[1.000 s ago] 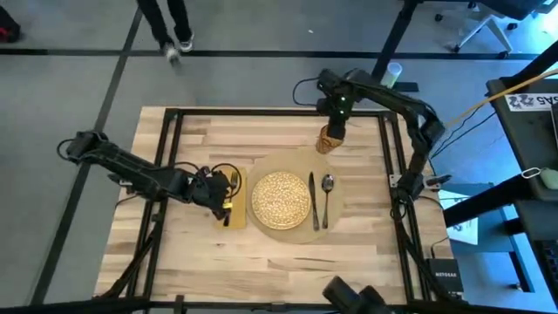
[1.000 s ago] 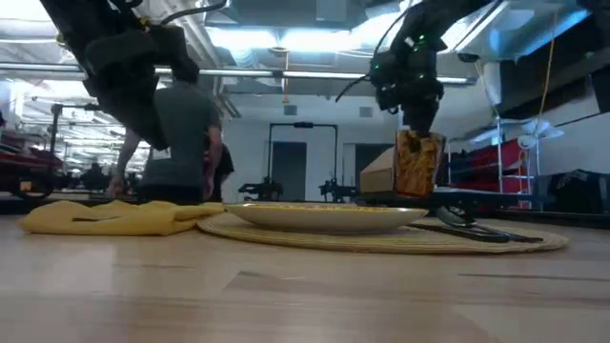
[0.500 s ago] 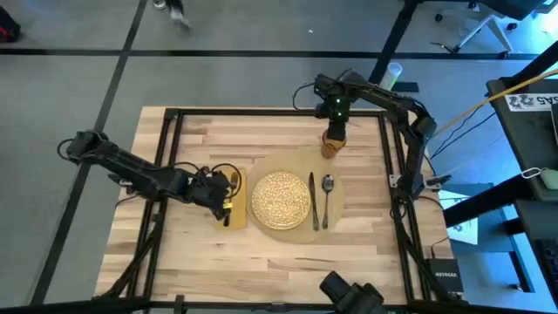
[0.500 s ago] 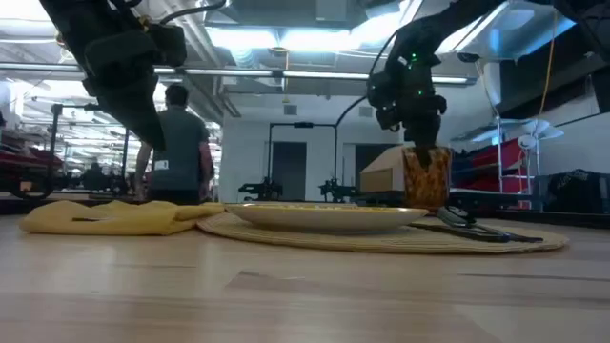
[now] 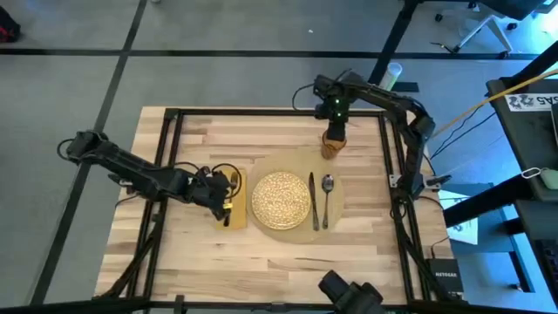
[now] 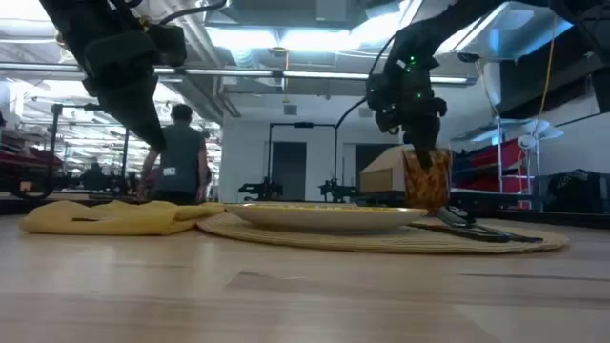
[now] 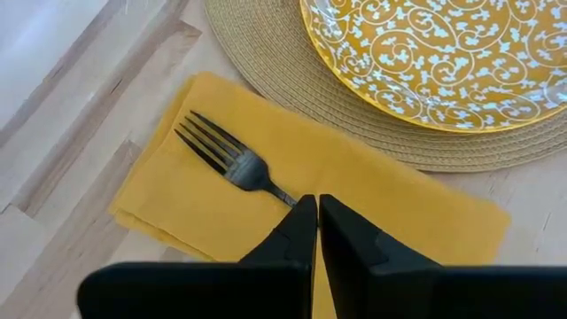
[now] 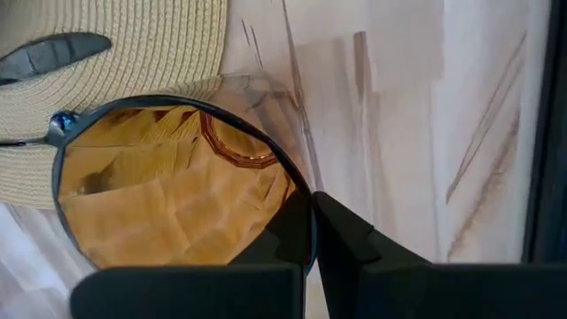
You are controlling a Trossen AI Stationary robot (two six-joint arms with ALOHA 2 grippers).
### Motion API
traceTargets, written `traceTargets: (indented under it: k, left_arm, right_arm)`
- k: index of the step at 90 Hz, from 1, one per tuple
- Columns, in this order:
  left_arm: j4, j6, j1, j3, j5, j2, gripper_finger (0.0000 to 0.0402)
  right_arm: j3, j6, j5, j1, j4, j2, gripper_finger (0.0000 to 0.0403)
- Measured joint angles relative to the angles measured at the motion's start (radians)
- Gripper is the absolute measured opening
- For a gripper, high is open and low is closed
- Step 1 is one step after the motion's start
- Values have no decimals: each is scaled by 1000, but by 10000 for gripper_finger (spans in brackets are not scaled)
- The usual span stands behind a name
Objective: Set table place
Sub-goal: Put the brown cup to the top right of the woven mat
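High view is showing the mat (image 5: pixel 285 188) lying near the middle of the desk (image 5: pixel 200 139), with everything else arranged around it. A plate (image 5: pixel 281 197) is sitting centred on the mat, while a knife (image 5: pixel 313 200) and spoon (image 5: pixel 326 195) are lying on the mat's right side, where a diner's right hand would reach them. Touching the mat's left edge, a napkin (image 5: pixel 234 199) is carrying a fork (image 7: pixel 233 160).

At the mat's far right rim, the right end effector (image 5: pixel 334 129) is pinching the rim of an amber glass (image 6: pixel 426 177), one finger inside and one outside. Judging by the low view, the glass is resting on the desk just beyond the knife, the usual spot for a drink, so release looks like the next step.

Just left of the mat, the left end effector (image 7: pixel 315 232) is hovering over the napkin with its fingers pressed together and empty, seemingly done with the fork.
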Motion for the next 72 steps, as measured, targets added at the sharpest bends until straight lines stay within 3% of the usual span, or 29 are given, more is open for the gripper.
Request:
traceTargets:
  k: [57,72]
  left_arm:
    - [0,-1,0,0,0,0,0]
    - [0,-8,0,0,0,0,0]
  right_arm:
    - [1,-19,-32,-5,-3,21,1]
    - [-1,-21,-25,-5,2,22,22]
